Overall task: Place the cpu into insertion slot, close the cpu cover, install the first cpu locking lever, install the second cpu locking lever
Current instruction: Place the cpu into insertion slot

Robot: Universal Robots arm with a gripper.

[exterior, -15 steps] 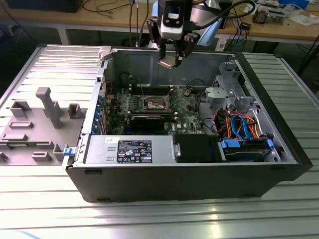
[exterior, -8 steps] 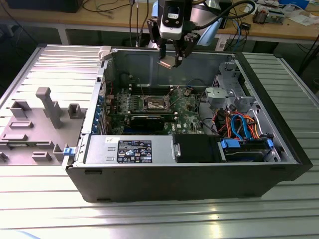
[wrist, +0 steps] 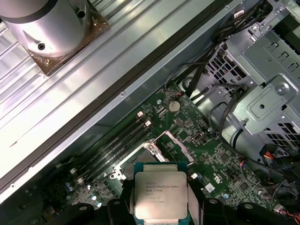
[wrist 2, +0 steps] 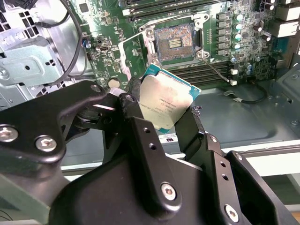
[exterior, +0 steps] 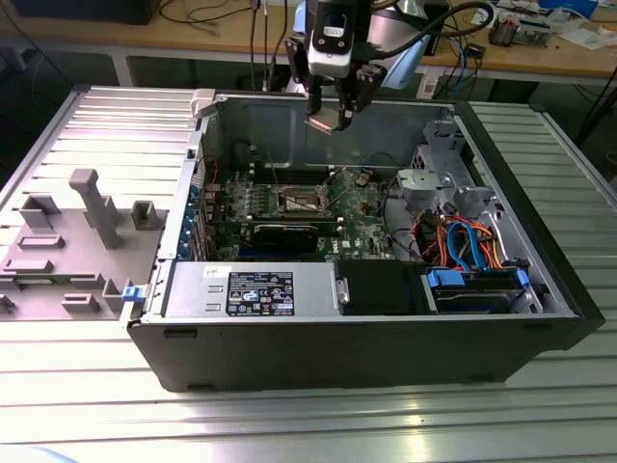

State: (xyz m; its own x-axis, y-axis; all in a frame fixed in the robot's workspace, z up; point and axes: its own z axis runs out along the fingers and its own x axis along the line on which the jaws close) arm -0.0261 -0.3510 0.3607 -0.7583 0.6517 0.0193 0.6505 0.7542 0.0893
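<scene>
The tool (exterior: pixel 335 110) grasps the chip (wrist 2: pixel 166 105) by its edges, at twelve o'clock from the open socket (exterior: pixel 301 201) in the exterior view.

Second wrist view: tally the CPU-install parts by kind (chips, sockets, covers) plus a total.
cpu: 1
insertion slot: 1
cpu cover: 1
Total: 3
</scene>
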